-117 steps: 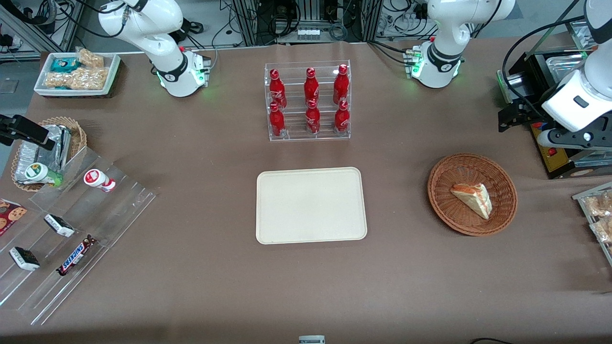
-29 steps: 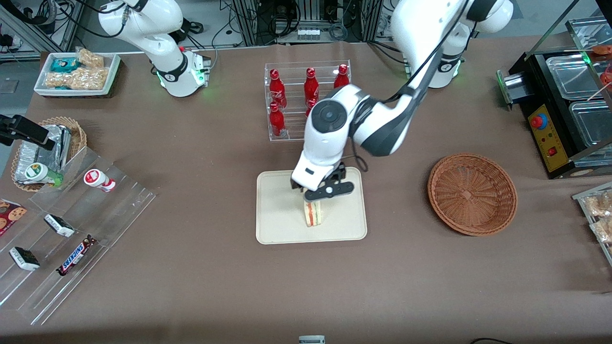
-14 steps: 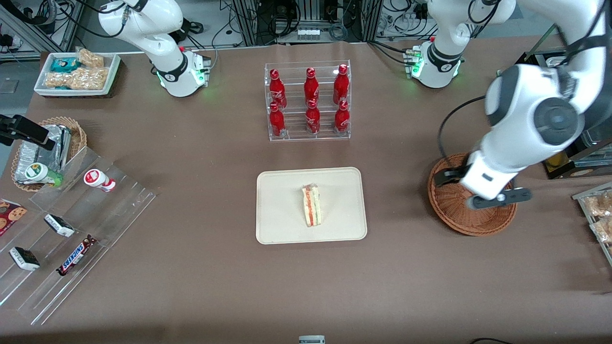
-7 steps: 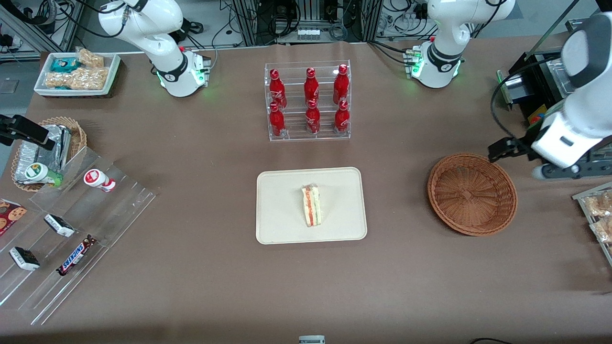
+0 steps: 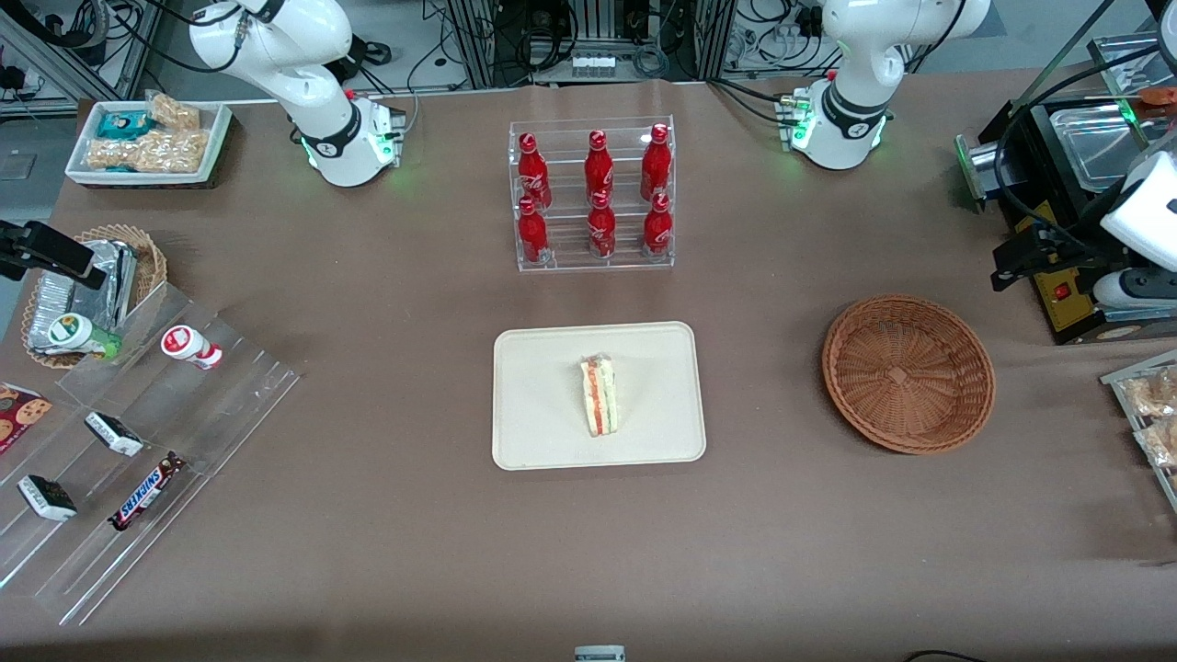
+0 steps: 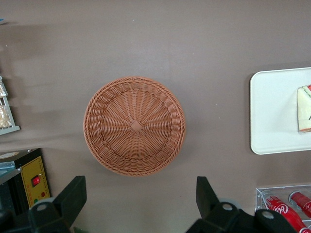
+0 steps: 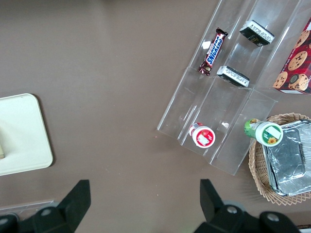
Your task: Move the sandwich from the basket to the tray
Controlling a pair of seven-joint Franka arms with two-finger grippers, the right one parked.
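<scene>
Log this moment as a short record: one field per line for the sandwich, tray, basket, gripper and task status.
sandwich: on the tray, standing on edge, filling stripes showing
tray: cream, mid-table, nearer the front camera than the bottle rack
basket: holds nothing, toward the working arm's end of the table
bottle rack: clear, six red bottles
gripper: open, holding nothing, raised at the working arm's end of the table above the basket's level
task status: sandwich lies on the tray, apparently done

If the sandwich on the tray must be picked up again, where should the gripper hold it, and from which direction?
Probably from above: the sandwich stands narrow on the tray, filling stripes up, so pinch its two bread faces. The gripper is open, high above the empty basket.
</scene>
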